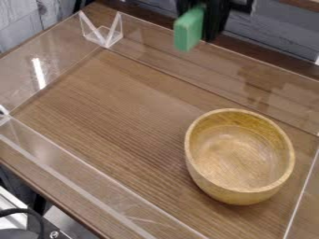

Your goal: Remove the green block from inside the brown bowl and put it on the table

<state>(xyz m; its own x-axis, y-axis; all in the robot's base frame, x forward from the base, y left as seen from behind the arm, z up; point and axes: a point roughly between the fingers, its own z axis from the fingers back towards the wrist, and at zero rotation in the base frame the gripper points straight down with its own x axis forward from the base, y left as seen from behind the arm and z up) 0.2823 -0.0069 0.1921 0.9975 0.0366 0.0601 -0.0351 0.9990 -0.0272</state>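
Observation:
The green block (188,29) hangs high at the top of the camera view, well above the table (118,112), up and to the left of the bowl. My gripper (206,21) is shut on it; only the dark lower fingers show at the frame's top edge, the rest of the arm is cut off. The brown bowl (240,155) sits on the table at the right, with nothing in it and its smooth inside fully visible.
Low clear acrylic walls (56,182) edge the table at the front and left. A small clear stand (100,30) sits at the back left corner. A wide stretch of wood-grain tabletop lies left of the bowl.

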